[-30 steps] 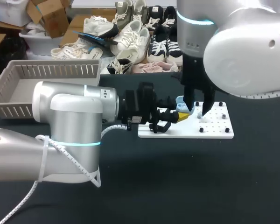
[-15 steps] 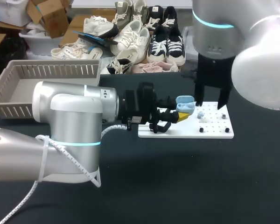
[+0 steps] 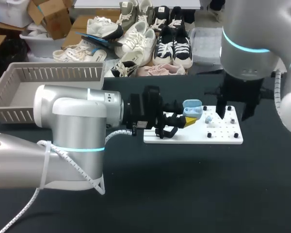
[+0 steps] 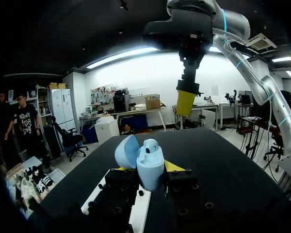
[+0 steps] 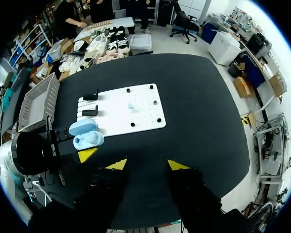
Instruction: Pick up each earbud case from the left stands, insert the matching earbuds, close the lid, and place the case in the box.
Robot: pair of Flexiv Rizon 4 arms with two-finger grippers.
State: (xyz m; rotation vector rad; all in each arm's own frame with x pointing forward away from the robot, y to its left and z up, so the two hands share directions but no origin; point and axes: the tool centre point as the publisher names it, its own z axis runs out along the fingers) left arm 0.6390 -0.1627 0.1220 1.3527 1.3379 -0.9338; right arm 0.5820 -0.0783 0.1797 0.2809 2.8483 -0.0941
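My left gripper (image 3: 180, 121) is shut on a light blue earbud case (image 3: 191, 109), held with its lid open above the left part of the white pegboard (image 3: 223, 137). In the left wrist view the case (image 4: 149, 162) stands between the yellow tips, with an earbud seated in its body. A loose pale earbud (image 3: 208, 119) lies on the board. Over the board's right end my right gripper (image 3: 234, 112) hangs open and empty, well clear of the case. Its wrist view looks down on the case (image 5: 87, 137), the earbud (image 5: 131, 106) and the board (image 5: 145, 124) from high up.
A grey slatted basket (image 3: 48, 74) stands at the table's far left. Two black stands (image 5: 89, 104) sit on the board's left end, and small black pegs dot its right half. My left arm's bulk covers the near left of the table.
My right arm has drawn away from the case, rightward and upward to the board's right end, and its fingers have spread. The left arm and the case have stayed put.
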